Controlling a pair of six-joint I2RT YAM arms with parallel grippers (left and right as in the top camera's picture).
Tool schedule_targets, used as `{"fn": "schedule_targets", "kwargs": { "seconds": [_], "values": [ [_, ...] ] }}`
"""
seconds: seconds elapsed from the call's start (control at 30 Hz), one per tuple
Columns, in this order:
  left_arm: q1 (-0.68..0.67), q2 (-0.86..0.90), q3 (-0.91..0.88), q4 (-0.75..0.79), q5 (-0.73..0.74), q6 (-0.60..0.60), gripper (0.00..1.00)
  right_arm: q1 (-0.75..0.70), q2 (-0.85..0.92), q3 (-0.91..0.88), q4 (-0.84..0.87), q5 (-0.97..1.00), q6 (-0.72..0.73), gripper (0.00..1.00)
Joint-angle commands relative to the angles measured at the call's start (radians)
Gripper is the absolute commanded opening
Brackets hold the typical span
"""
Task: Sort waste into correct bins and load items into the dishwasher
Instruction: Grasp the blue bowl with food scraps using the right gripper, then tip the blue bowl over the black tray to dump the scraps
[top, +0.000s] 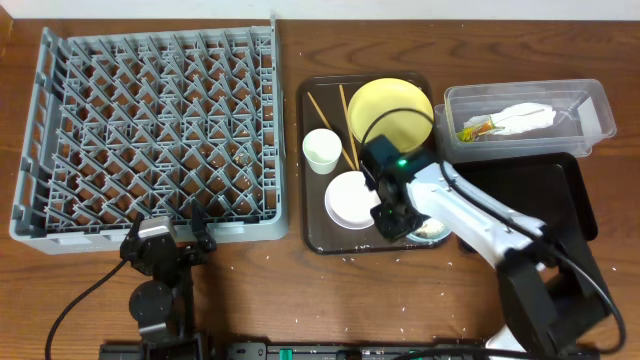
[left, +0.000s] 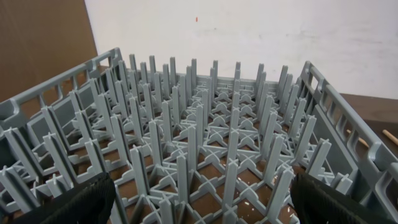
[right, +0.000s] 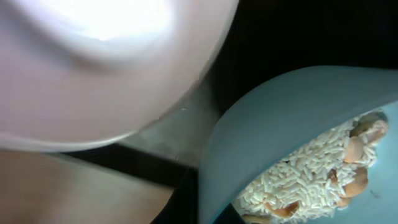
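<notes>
My right gripper (top: 392, 218) is low over the dark brown tray, between the white bowl (top: 350, 200) and the light blue bowl (top: 432, 232). In the right wrist view the gripper (right: 208, 211) is shut on the rim of the light blue bowl (right: 280, 124), which holds rice and food scraps (right: 311, 168). The white bowl (right: 93, 62) is close beside it. The yellow plate (top: 395, 105), white cup (top: 321, 150) and chopsticks (top: 330, 115) lie on the same tray. My left gripper (top: 165, 232) is open and empty at the front edge of the grey dish rack (top: 150, 130), also seen in the left wrist view (left: 205, 124).
The clear tub (top: 590, 100) at the back right holds the white napkin (top: 525, 118) and the orange-and-green wrapper (top: 475, 128). The black tray (top: 540, 190) lies in front of it, partly under my right arm. The brown tray (top: 310, 230) has a raised rim. Rice grains dot the table.
</notes>
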Motion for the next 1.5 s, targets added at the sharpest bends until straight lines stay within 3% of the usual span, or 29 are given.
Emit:
{"fn": "schedule_targets", "kwargs": {
  "seconds": [0.0,0.27,0.57,0.77,1.17,1.47],
  "values": [
    [-0.002,-0.006,-0.017,-0.033,0.003,0.017,0.91,-0.037,-0.142,0.094,-0.005,-0.050,0.008,0.01],
    [-0.002,-0.006,-0.017,-0.033,0.003,0.017,0.91,-0.321,-0.274,0.055,-0.010,-0.256,-0.021,0.01],
    [-0.002,-0.006,-0.017,-0.033,0.003,0.016,0.91,-0.731,-0.274,-0.115,0.132,-0.769,-0.180,0.01],
    [-0.002,-0.006,-0.017,-0.033,0.003,0.016,0.91,-0.956,-0.271,-0.267,0.330,-1.111,-0.187,0.01],
    [-0.002,-0.006,-0.017,-0.033,0.003,0.017,0.91,-1.146,-0.180,-0.360,0.499,-1.587,-0.185,0.01],
    [-0.002,-0.006,-0.017,-0.033,0.003,0.017,0.91,-1.262,-0.026,-0.360,0.512,-1.589,-0.091,0.01]
  ]
}}
